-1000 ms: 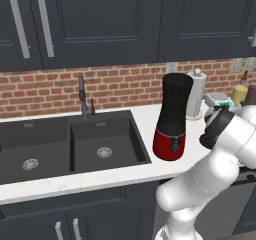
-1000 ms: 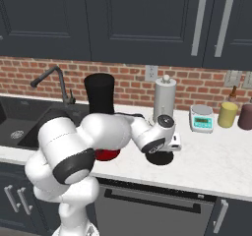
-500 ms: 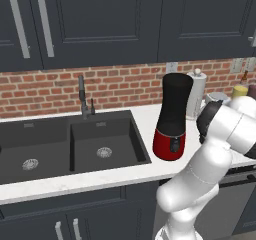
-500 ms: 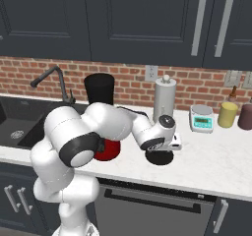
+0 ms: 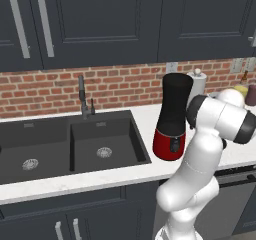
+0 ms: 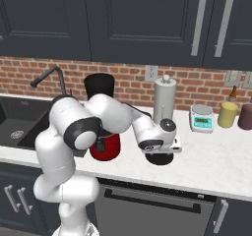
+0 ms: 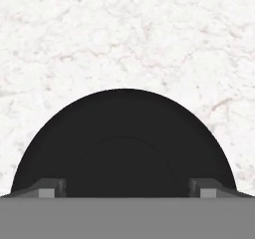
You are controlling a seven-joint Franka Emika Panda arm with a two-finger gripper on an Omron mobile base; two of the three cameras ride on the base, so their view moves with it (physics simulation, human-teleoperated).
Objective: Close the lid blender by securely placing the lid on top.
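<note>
- One blender, top uncovered; one lid flat on the counter.
- Gripper spread wide, fingertips straddling the lid's rim.
- Bare marble beyond the lid.

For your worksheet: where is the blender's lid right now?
The lid lies flat on the white counter, directly under the pincer, to the right of the blender and in front of the paper-towel roll.

Even, bright rendered light with no glare. A soft highlight sits on the blender's red base. The lid reads as flat, detailless black on the sharp marbled worktop. Nothing is blurred.
</note>
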